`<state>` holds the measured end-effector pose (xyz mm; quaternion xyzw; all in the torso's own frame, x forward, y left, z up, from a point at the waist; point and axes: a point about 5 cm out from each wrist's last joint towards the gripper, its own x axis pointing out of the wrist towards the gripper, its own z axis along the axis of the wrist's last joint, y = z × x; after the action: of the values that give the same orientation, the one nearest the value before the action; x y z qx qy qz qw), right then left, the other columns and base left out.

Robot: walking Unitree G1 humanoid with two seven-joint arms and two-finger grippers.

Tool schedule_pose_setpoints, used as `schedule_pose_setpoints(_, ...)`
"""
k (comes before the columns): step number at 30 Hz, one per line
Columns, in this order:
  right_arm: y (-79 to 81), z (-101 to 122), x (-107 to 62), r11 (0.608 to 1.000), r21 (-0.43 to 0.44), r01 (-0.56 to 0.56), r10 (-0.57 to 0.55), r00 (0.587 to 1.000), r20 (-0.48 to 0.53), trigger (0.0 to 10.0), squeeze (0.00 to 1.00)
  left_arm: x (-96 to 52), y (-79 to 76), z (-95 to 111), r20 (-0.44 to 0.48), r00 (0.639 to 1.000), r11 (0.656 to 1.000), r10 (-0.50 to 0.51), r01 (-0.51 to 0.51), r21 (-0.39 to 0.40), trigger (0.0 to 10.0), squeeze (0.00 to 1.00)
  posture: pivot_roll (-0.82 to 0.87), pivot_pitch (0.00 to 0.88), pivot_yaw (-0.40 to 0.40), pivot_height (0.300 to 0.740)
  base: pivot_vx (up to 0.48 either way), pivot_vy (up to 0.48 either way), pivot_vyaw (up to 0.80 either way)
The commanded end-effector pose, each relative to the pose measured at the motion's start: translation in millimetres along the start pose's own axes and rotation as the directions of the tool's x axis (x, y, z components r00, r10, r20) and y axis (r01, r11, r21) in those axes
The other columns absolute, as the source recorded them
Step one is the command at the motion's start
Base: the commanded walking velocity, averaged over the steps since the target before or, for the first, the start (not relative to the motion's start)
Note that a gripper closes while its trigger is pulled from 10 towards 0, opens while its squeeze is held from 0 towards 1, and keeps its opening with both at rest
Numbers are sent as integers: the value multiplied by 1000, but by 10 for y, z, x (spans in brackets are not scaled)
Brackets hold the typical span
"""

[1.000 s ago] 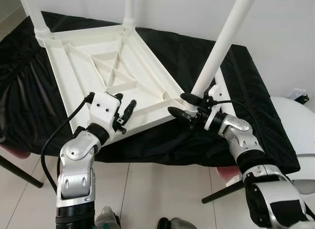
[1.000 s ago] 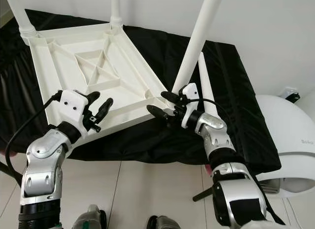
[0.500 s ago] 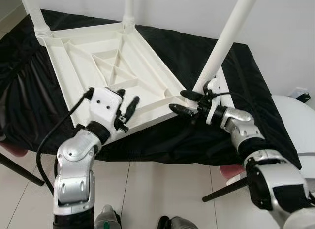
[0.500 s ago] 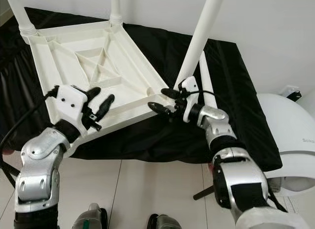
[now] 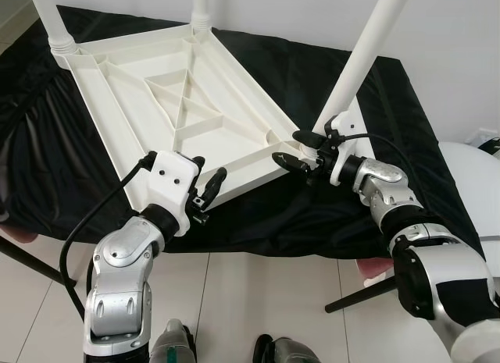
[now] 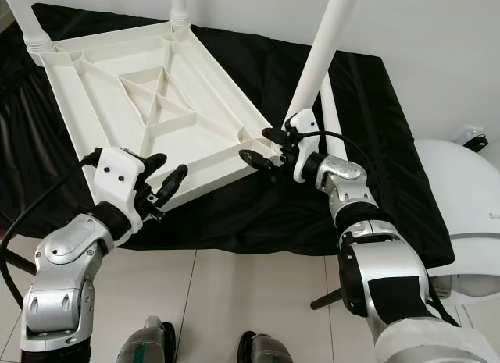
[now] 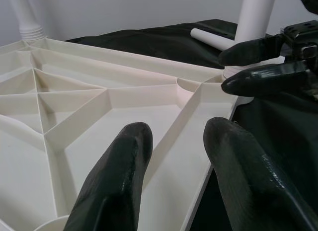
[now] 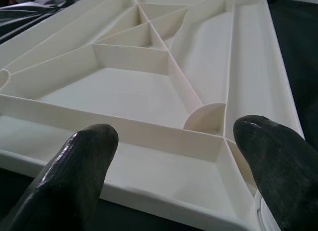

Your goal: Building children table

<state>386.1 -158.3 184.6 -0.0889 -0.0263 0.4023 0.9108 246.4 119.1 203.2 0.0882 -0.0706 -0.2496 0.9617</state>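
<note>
A white plastic tabletop (image 5: 172, 105) lies upside down, ribbed underside up, on a black cloth (image 5: 391, 144) draped over a worktop, and it fills most of the worktop's left and middle part. Two legs stand in the corners at its far edge, and a third leg (image 5: 367, 55) rises tilted from the corner nearest the right arm. A loose leg (image 6: 330, 121) lies flat on the cloth just beside that corner, towards the worktop's right edge.

The right gripper (image 5: 299, 150) sits at the base of the tilted leg with its fingers spread, one above the other, around the corner socket; whether they press on the leg cannot be told. A second ago it was nearer the worktop's front edge, and the arm has since stretched forward.

The left gripper (image 5: 205, 179) hangs with its fingers apart over the tabletop's near edge, holding nothing. It now sits slightly further along that edge, towards the right gripper.

A white rounded appliance (image 6: 461, 199) stands on the floor beyond the worktop's right edge.
</note>
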Motion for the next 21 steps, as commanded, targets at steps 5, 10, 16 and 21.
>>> schedule_pose_setpoints(5,-204,53,-81,971,-67,228,-229,973,-17,10000,0,45,-75,77,33,993,989,110,-107,-98,10000,0,188,170,-71,740,0,0,0)
schedule_pose_setpoints(10,-260,76,-92,938,-95,335,-337,942,-5,10000,0,58,-80,82,31,994,990,106,-102,-100,10000,0,185,170,-69,740,0,0,0)
schedule_pose_setpoints(16,-240,205,-54,935,54,351,-355,919,171,10000,0,81,-80,59,22,995,990,98,-96,-99,10000,0,176,163,-64,740,0,0,0)
schedule_pose_setpoints(21,-3,283,123,975,153,160,-203,924,324,10000,0,131,-37,-40,-14,996,992,86,-87,-91,10000,0,162,153,-59,740,0,0,0)
